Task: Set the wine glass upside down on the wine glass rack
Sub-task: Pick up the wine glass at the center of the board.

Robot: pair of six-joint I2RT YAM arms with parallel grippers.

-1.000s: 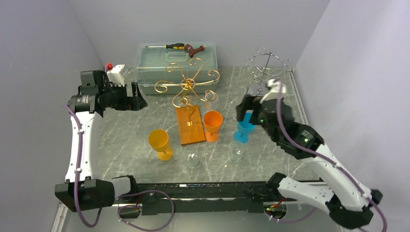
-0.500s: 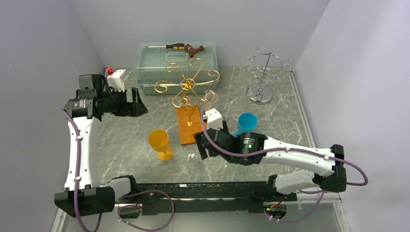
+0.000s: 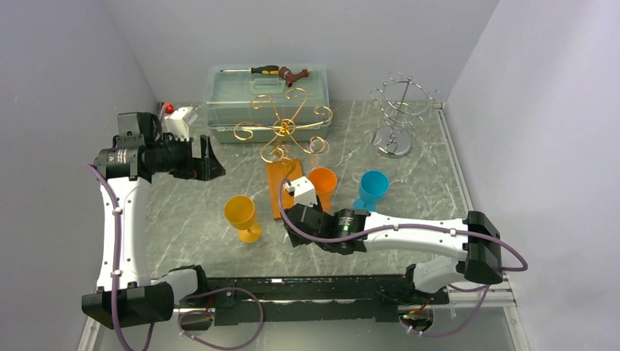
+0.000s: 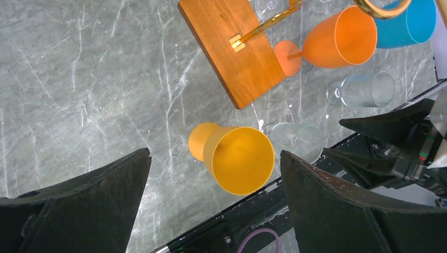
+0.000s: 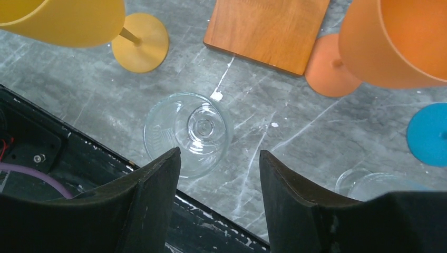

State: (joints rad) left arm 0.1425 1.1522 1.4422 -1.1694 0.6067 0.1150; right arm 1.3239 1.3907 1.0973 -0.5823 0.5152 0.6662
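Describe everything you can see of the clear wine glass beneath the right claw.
The clear wine glass is colourless and transparent, apparently glass. Seen from above, its round rim rings the bowl, with the foot showing through the centre. It stands upright on the grey marbled table near its front edge, beside the yellow goblet. The right claw hangs open over it; only the table visibly touches it.

The clear stemmed wine glass (image 5: 190,132) stood upright (rim up) near the front edge, well apart from the empty-looking gold scrolled-wire rack with a wooden base (image 3: 285,126) behind it.
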